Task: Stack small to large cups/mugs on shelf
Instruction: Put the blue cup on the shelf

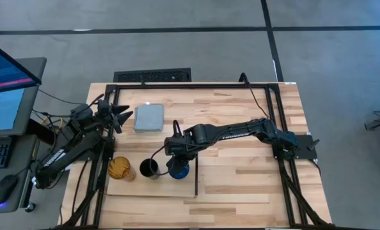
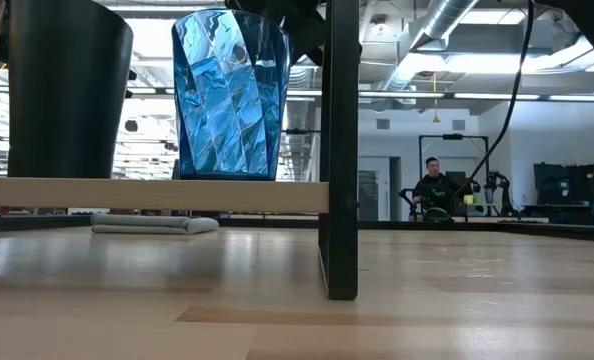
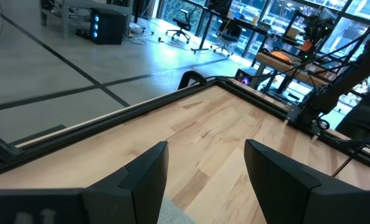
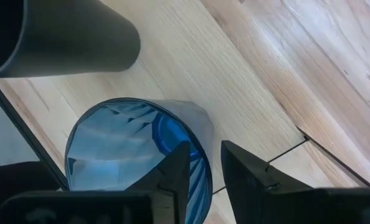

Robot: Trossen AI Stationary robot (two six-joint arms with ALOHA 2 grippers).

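Three cups stand upright in a row on the pale shelf (image 1: 158, 186), a raised board (image 2: 152, 195): amber (image 1: 121, 169), black (image 1: 150, 168) (image 2: 67, 90) and blue (image 1: 180, 170) (image 2: 227, 95). My right gripper (image 4: 205, 149) points down over the blue cup (image 4: 123, 149), open. One finger is inside the rim and one outside. My left gripper (image 1: 121, 118) (image 3: 207, 155) waits open at the table's left, beside a grey-blue pad (image 1: 148, 118). My right gripper straddles the blue cup's rim (image 4: 200, 163) from above. The inner finger (image 4: 175, 177) lies close to the wall's inside, and I cannot tell whether it touches. The outer finger (image 4: 244, 177) stands apart, with wood showing between. The cup rests on the shelf.
A black upright strip (image 1: 196, 179) (image 2: 339, 150) closes the shelf's right end, close to the blue cup. The black cup (image 4: 60, 37) stands just left of the blue one. Black frame rails (image 1: 196, 86) run along the table's far and side edges. Bare wood lies to the right.
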